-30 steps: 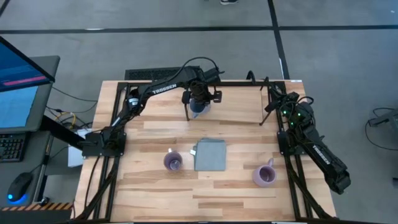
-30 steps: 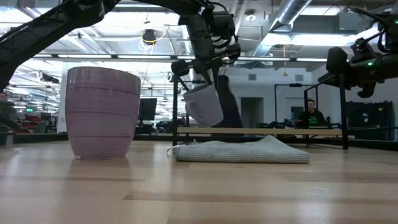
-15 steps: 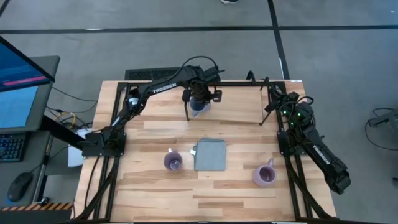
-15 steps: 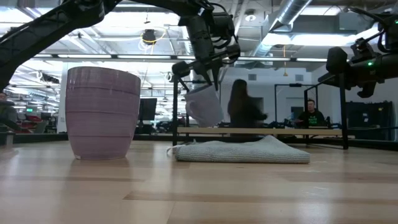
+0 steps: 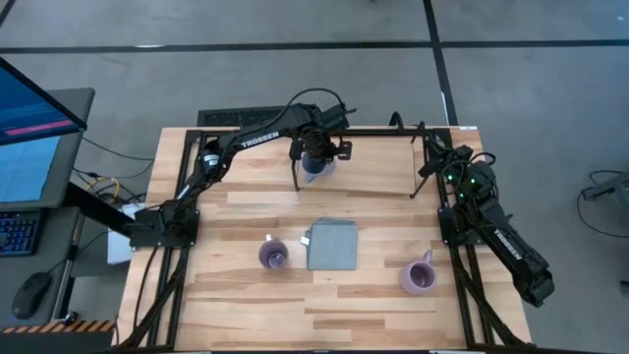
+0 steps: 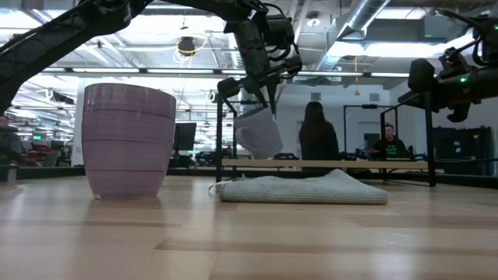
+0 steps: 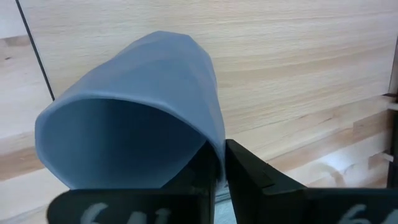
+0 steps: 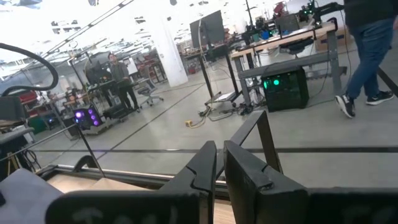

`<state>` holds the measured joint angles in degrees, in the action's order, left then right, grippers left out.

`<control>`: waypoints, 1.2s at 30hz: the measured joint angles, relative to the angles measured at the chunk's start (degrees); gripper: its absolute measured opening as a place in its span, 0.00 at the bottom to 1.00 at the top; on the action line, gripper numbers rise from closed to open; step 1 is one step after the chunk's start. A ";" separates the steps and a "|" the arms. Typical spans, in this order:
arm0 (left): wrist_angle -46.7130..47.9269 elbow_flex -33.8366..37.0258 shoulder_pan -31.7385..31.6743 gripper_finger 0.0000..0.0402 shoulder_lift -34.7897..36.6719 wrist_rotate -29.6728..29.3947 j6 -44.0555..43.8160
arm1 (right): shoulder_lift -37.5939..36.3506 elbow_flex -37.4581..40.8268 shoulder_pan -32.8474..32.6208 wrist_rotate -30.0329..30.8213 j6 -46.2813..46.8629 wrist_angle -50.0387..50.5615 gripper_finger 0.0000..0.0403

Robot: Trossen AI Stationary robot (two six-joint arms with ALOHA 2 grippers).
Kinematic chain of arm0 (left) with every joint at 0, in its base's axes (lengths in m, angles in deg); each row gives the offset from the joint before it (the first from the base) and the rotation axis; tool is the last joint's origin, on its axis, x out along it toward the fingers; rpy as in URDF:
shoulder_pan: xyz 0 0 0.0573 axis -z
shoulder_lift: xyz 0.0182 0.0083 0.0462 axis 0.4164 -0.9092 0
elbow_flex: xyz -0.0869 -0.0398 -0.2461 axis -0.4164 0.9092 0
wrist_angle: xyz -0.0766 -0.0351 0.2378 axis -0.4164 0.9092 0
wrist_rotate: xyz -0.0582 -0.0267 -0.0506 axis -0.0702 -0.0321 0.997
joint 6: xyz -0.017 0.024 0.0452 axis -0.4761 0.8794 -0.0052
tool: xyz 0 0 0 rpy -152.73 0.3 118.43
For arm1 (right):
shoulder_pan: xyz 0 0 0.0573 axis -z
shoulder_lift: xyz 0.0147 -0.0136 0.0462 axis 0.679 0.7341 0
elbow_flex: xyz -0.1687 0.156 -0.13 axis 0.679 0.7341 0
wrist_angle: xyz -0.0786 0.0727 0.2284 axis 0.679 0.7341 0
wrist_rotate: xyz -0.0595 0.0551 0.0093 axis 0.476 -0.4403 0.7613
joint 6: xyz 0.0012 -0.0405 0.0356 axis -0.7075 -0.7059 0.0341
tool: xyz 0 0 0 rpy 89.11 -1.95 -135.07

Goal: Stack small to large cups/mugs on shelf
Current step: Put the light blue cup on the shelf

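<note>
High view: the left gripper [image 5: 314, 157] grips the small blue handled mug [image 5: 315, 168] at twelve o'clock on the table, over the light wooden shelf board in its black rod frame [image 5: 378, 169]. Two light purple mugs sit at eight o'clock [image 5: 272, 256] and four o'clock [image 5: 418, 277], a flat grey-blue square cloth [image 5: 332, 244] between them.

Low view: the blue mug [image 6: 258, 132] hangs tilted above the shelf [image 6: 327, 164].

Left wrist view: fingers [image 7: 249, 180] pinch the mug's rim [image 7: 134, 140].

Right wrist view: the right gripper [image 8: 219, 163], parked at three o'clock, has its fingers nearly together, empty.
</note>
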<state>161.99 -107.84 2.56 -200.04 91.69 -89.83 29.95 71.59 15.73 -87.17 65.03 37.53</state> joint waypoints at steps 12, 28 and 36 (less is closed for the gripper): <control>0.04 -0.03 -0.48 0.04 -0.02 0.12 -0.07 | 0.00 0.00 0.00 0.00 0.00 0.02 0.14; 0.09 -0.03 -0.48 0.04 -0.02 0.12 0.48 | 0.00 0.00 0.00 -0.02 0.00 0.02 0.14; 0.06 -0.03 -0.57 0.07 -0.04 0.10 0.51 | 0.00 0.00 0.00 -0.02 0.00 0.02 0.14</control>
<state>162.05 -107.87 1.99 -200.08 91.79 -89.32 29.95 71.59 15.73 -87.19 65.03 37.55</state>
